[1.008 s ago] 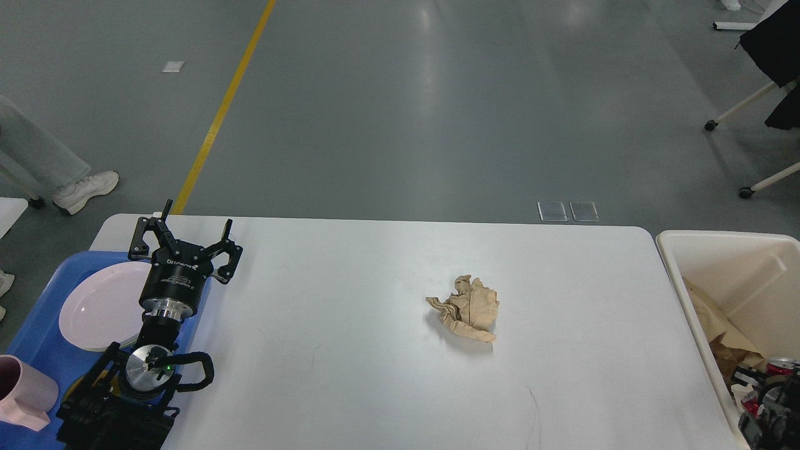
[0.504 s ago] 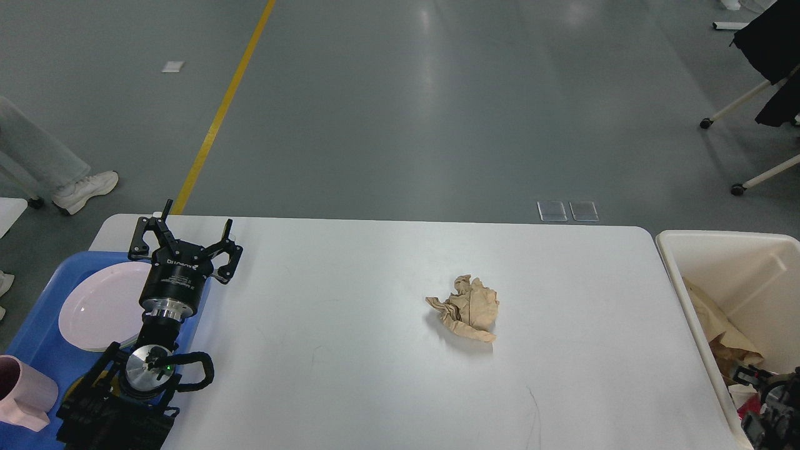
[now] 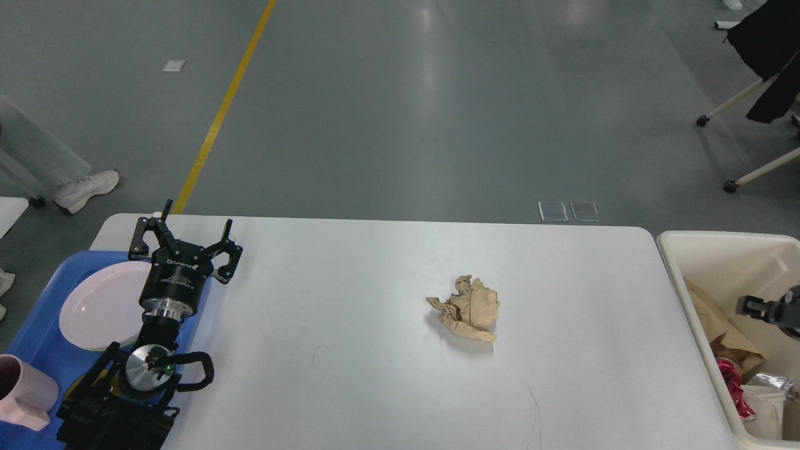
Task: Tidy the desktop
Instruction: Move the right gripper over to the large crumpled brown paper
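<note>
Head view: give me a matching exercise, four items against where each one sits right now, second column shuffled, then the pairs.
Items
1. crumpled brown paper
2. white plate
3. pink cup
4. crushed red can

Places
A. inside the cream bin at the right
B. alone on the desktop, right of centre
C. on the blue tray, beside the left gripper
D. near-left corner, cut by the picture's edge

Pairs: 1-B, 2-C, 3-D, 4-A

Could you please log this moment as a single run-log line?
left pincer open, empty | right pincer over bin | crumpled paper on desktop
</note>
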Tool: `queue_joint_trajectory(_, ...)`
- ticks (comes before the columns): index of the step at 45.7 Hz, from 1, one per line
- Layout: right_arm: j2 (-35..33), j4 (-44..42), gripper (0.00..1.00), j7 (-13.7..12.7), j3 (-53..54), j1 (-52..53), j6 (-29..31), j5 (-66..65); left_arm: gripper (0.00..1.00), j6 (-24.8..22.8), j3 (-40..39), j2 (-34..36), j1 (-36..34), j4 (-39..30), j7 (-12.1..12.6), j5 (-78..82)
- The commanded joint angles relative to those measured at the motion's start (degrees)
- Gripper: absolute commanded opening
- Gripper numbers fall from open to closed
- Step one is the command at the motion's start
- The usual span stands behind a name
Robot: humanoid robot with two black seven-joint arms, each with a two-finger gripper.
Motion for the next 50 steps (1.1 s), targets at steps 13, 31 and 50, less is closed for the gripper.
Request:
queue_joint_trajectory(13, 16.53, 31.37, 1.0, -0.71, -9.26, 42.75, 23.31, 2.06, 0.97, 0.0, 0.0, -0.07, 0.0, 0.0, -0.01, 0.01)
queue_joint_trajectory(31, 27.17, 48.18, 1.0, 9.57, -8.38, 62.02, 28.85, 11.73, 0.97, 0.0, 0.0, 0.02, 0.0, 0.0, -0.09, 0.01)
queue_joint_trajectory(50, 23.83, 45.19, 1.0, 9.31, -7.68, 56.23, 17.34, 16.22, 0.97, 0.0, 0.0, 0.02, 0.0, 0.0, -0.01, 0.01)
